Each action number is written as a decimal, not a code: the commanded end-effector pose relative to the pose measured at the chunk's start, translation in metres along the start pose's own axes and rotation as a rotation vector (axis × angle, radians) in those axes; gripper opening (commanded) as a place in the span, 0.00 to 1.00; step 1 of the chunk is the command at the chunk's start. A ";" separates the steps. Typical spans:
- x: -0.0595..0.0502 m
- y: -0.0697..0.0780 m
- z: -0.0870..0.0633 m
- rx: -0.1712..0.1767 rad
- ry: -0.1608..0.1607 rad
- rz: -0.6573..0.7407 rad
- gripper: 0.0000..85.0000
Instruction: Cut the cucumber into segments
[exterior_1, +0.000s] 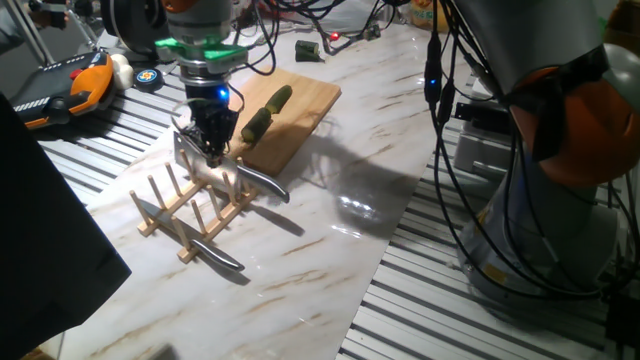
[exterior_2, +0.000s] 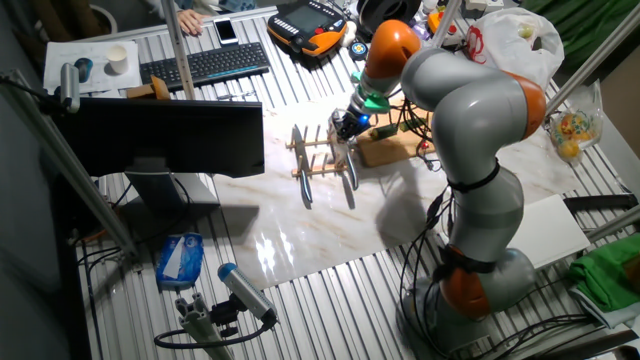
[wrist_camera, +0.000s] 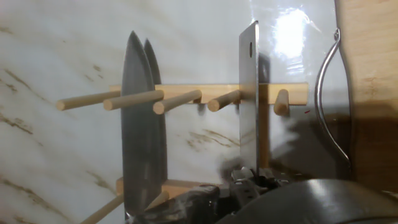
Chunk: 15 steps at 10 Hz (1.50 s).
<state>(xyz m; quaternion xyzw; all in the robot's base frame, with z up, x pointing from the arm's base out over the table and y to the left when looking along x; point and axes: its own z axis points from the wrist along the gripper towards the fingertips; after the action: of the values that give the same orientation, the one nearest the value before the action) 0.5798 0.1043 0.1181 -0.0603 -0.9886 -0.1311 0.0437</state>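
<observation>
Your gripper (exterior_1: 213, 150) sits at the wooden rack (exterior_1: 190, 212), jaws clenched on the cleaver (wrist_camera: 249, 99) blade. Cucumber (exterior_1: 266, 112) lies in two pieces on the cutting board (exterior_1: 290, 125), just behind the rack.

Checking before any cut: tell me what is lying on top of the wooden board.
On the wooden board lie two dark green cucumber pieces, end to end, apart from the tool at the knife rack. The board's near corner is covered by the arm, so anything there cannot be seen.
</observation>
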 end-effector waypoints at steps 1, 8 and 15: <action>0.001 0.002 -0.004 0.003 0.001 0.004 0.01; 0.013 0.005 -0.052 0.062 0.046 0.010 0.01; 0.004 -0.011 -0.099 0.104 0.097 -0.096 0.01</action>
<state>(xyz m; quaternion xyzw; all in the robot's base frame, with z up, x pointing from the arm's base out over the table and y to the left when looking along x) 0.5812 0.0678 0.2104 -0.0048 -0.9925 -0.0841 0.0885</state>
